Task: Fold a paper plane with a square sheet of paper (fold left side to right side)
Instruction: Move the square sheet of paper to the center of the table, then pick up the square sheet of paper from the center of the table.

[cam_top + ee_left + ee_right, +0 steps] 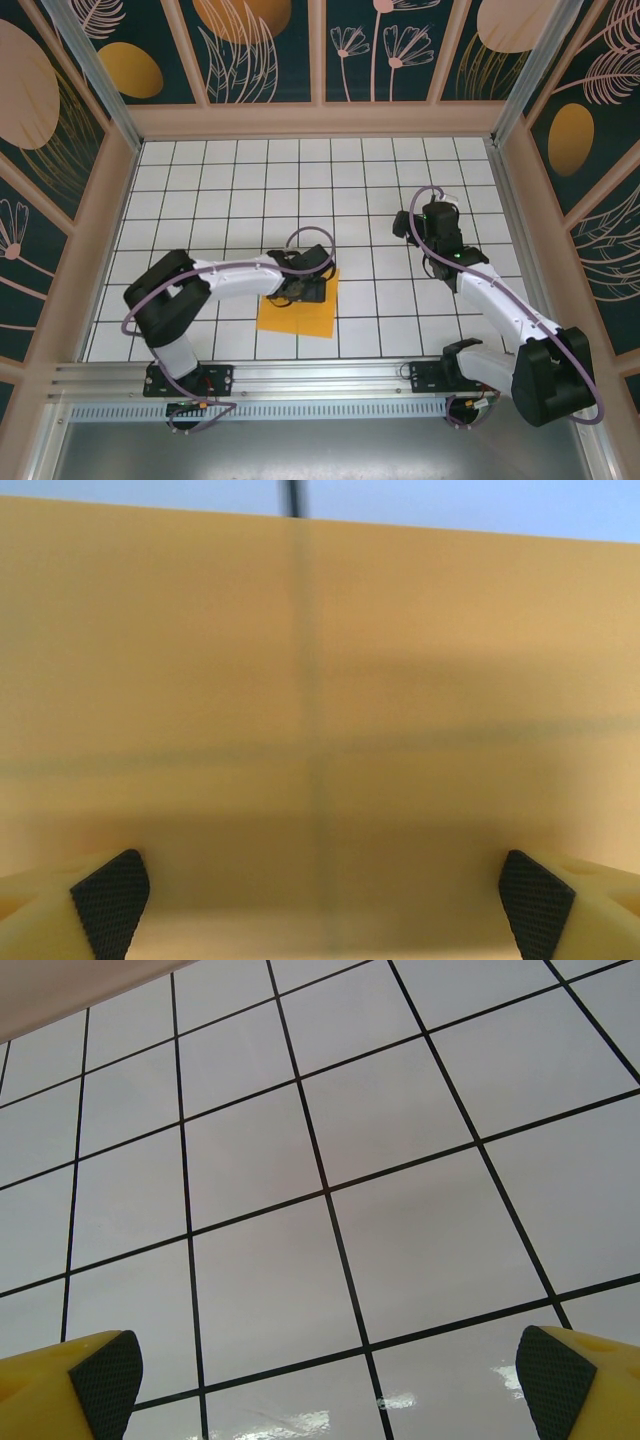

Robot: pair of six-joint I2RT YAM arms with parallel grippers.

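Note:
The square sheet of paper (296, 316) is bright orange and lies flat on the white tiled table, in front of the left arm's base. My left gripper (303, 291) hangs low over the sheet's far half, open. In the left wrist view the orange paper (320, 680) spreads beneath the wide-apart fingertips (110, 900), with tile lines showing faintly through it and nothing held. My right gripper (412, 225) hovers over bare tiles to the right of the sheet, apart from it. It (330, 1385) is open with nothing between its pads. A paper plane is out of view.
The white grid table (250, 190) is walled by a wooden frame with patterned panels (320, 120). A metal rail (300, 380) carrying both arm bases runs along the near edge. The right wrist view looks over glossy tiles (400, 1240) towards a wall edge (60, 990).

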